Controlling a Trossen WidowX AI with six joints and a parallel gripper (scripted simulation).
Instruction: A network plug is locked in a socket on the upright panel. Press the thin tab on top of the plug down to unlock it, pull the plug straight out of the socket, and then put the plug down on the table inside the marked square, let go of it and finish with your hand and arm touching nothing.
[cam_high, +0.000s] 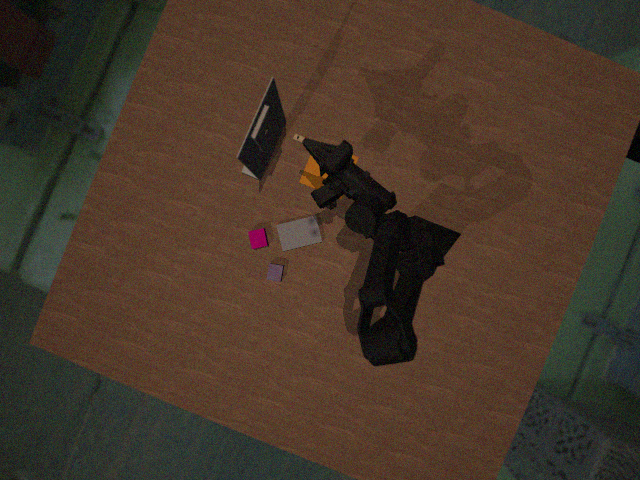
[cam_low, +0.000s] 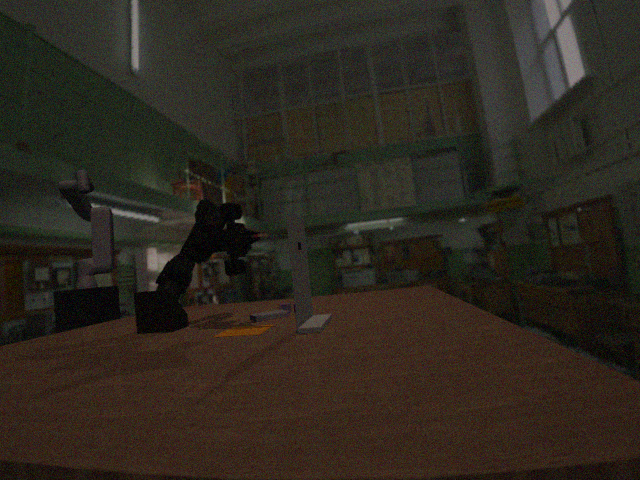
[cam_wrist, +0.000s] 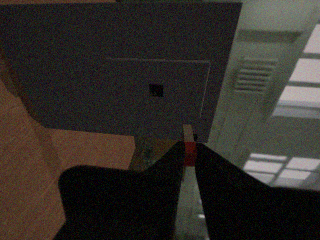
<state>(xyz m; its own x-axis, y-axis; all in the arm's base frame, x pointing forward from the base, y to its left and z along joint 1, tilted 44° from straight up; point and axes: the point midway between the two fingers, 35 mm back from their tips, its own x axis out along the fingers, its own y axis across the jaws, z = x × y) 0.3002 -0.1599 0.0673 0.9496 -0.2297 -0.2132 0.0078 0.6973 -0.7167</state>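
Observation:
The dark upright panel (cam_high: 264, 129) (cam_low: 298, 268) (cam_wrist: 90, 70) stands on the table, and its small square socket (cam_wrist: 156, 90) shows empty in the wrist view. My gripper (cam_high: 306, 143) (cam_low: 253, 236) (cam_wrist: 188, 147) is shut on the network plug (cam_high: 298, 137) (cam_wrist: 189, 137), a small tan piece with a red tab (cam_wrist: 190, 152) between the black fingers. The plug is held in the air, clear of the panel, a short way in front of the socket. The orange marked square (cam_high: 311, 173) (cam_low: 242, 331) lies on the table under my wrist, partly hidden by the arm.
A grey flat plate (cam_high: 298, 232) (cam_low: 268, 314), a magenta block (cam_high: 257, 238) and a small lilac block (cam_high: 275, 272) lie on the table beside the arm's base (cam_high: 388, 341) (cam_low: 160, 312). The panel's pale foot (cam_low: 314, 323) sticks out behind it.

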